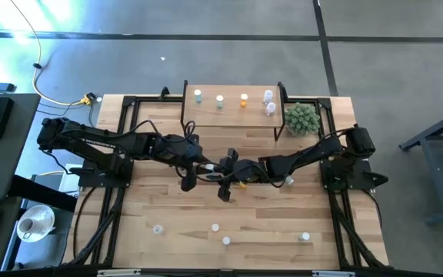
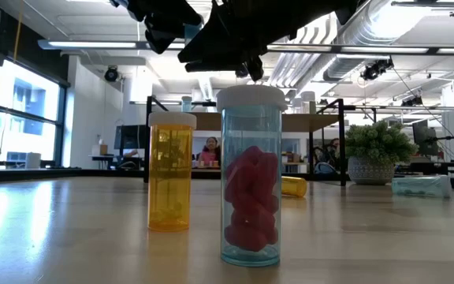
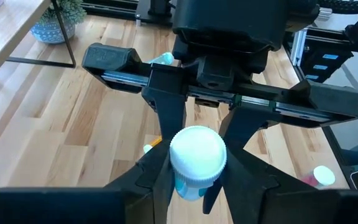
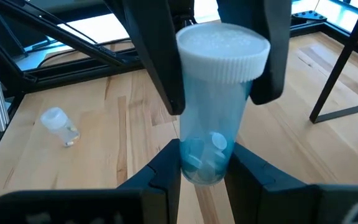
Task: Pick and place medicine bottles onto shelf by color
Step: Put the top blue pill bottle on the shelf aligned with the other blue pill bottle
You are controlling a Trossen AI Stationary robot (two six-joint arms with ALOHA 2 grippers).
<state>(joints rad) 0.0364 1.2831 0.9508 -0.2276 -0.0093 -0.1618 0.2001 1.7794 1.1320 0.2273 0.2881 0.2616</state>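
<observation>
A light blue medicine bottle (image 4: 219, 112) with a white cap hangs above the middle of the table, between my two grippers. My left gripper (image 1: 210, 165) reaches in from the table's left and my right gripper (image 1: 241, 168) from the right; both are shut on the bottle. The shelf (image 1: 229, 115) stands at the far edge on thin black legs, with several bottles upright on it. An orange bottle (image 2: 170, 173) and a light blue bottle with red pills (image 2: 251, 177) stand upright on the table near its front edge. My left gripper pinches the bottle at its white cap (image 4: 224, 46), one finger (image 4: 157, 62) on each side. It comes from the table's left, slanting down. My right gripper pinches the bottle's bottom end (image 4: 205, 163) between its two fingers (image 4: 166, 171), coming from the table's right and slanting down. The bottle stands roughly upright, cap up, clear of the table.
A spiky green plant (image 1: 301, 118) in a pot stands by the shelf's right end. A clear bottle (image 4: 58, 124) and an orange bottle (image 2: 294, 186) lie on their sides on the table. Several more bottles (image 1: 226, 241) dot the near part of the table.
</observation>
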